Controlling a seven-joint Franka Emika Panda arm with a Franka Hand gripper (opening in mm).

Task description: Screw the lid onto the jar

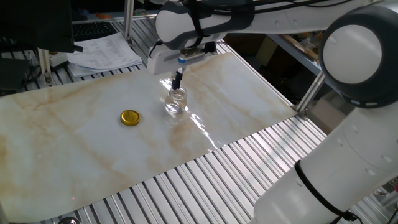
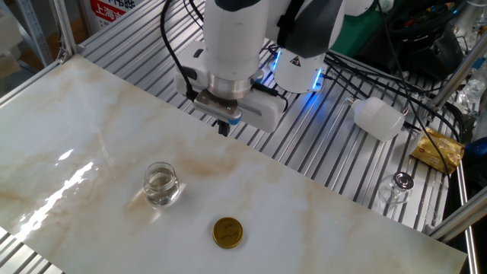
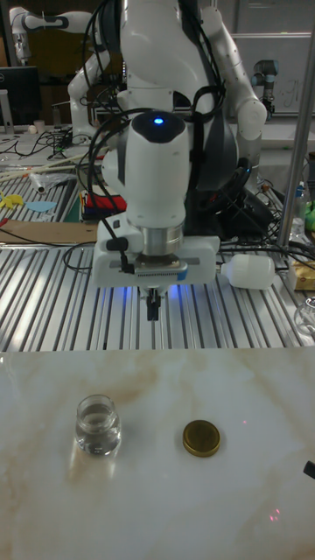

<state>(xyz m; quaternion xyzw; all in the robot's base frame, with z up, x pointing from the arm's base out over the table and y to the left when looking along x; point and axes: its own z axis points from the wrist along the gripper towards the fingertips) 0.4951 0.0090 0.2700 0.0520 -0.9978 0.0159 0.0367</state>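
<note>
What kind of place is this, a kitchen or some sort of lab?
Most likely a robotics lab, not a kitchen. The marble-patterned board lies on a ribbed aluminium-profile bench, loose black cables run behind it, and more white robot arms stand in the background.

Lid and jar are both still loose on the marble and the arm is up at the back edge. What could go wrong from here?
The jar stands free on glossy marble, so it may spin or slide when the lid is twisted on. The lid lies flat, offering little edge to pinch. The end effector looks shut, empty and off to one side, so it must open before descending.
</note>
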